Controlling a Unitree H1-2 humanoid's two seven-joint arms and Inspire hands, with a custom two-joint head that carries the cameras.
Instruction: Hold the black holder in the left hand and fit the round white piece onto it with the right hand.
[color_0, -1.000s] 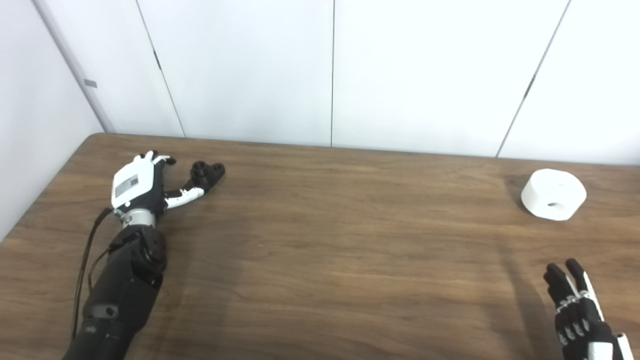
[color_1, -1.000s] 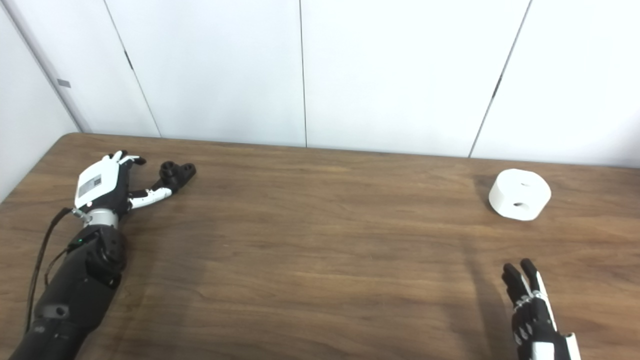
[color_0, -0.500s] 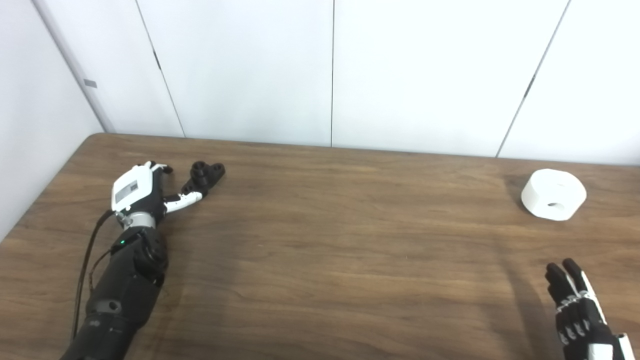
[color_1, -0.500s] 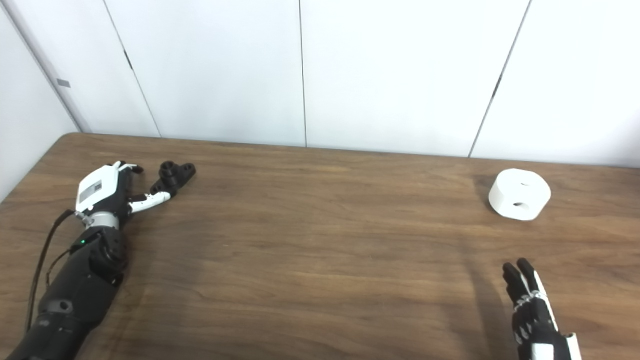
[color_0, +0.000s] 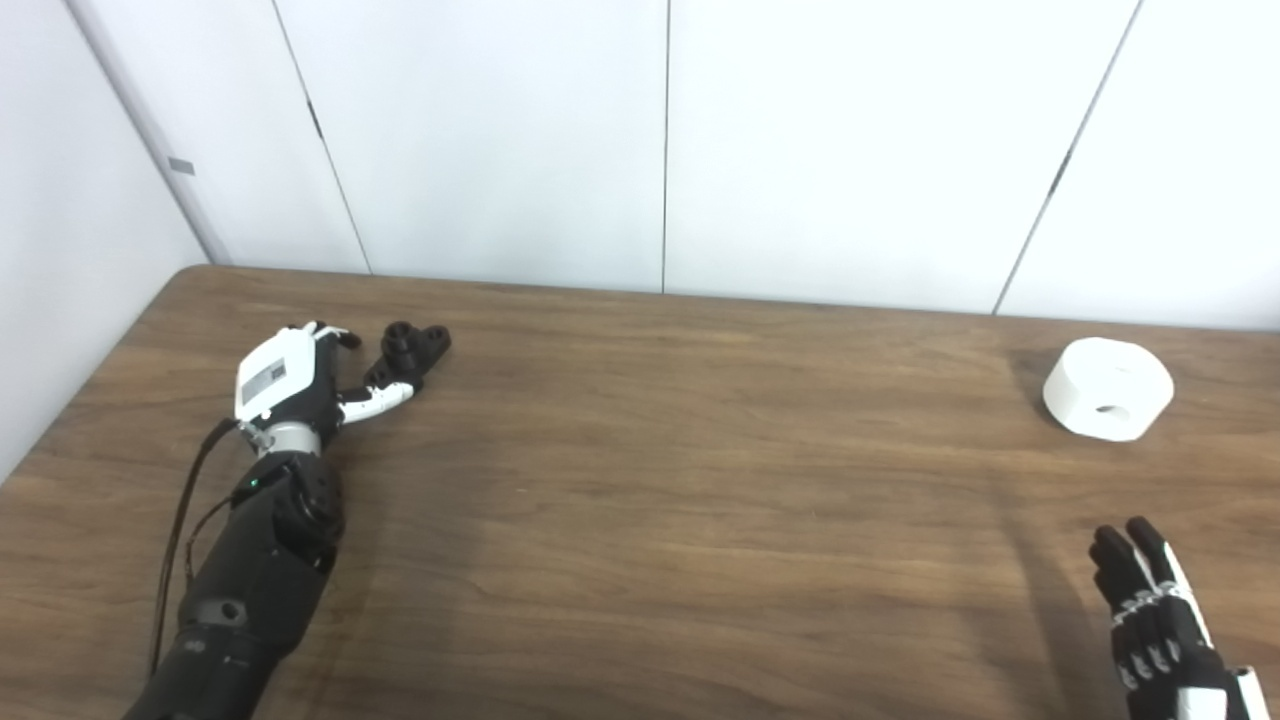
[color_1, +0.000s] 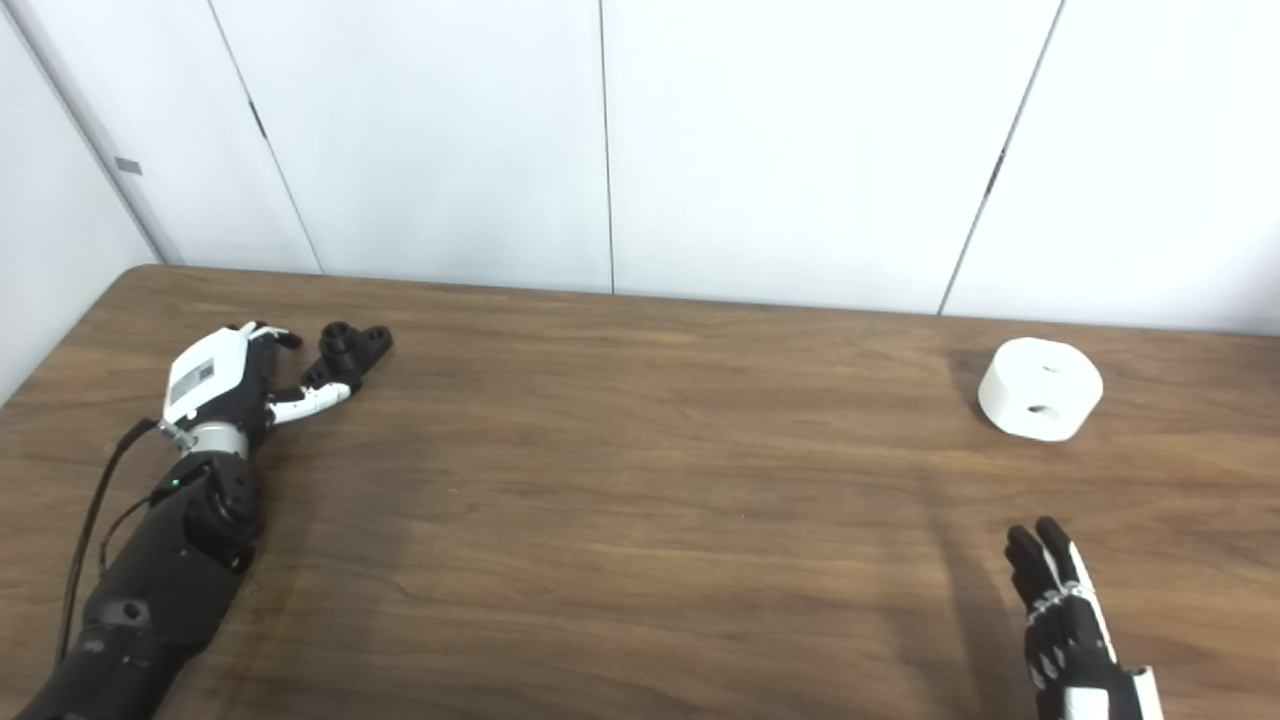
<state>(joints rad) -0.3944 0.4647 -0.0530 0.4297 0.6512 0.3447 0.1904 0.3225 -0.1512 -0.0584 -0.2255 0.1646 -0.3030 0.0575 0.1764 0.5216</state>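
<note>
White wall panels back a brown wood-grain desk (color_0: 640, 480), and in the left eye view the black holder (color_0: 412, 352) lies flat near the desk's far-left corner, its long axis running from near-left to far-right, with a raised round boss near the middle and a lobed end pointing to the far edge. It looks like stiff printed plastic, light and small, probably best pinched across its narrow waist so the boss stays free. The left hand (color_0: 290, 380) lies just beside it, fingers spread and holding nothing, the white thumb tip reaching to the holder's near end; whether they touch I cannot tell. Near the far-right corner sits the round white piece (color_0: 1107, 388), a squat rigid drum resting on a flat face, a hole showing in its side wall toward the camera. In the right eye view the same drum (color_1: 1040, 388) shows a second hole on top, so its axis stands upright; smooth and likely light, it should take a grasp across its curved wall. The right hand (color_1: 1072, 625), at the near edge and well apart from it, has straight fingers lying side by side, grasping nothing.
</note>
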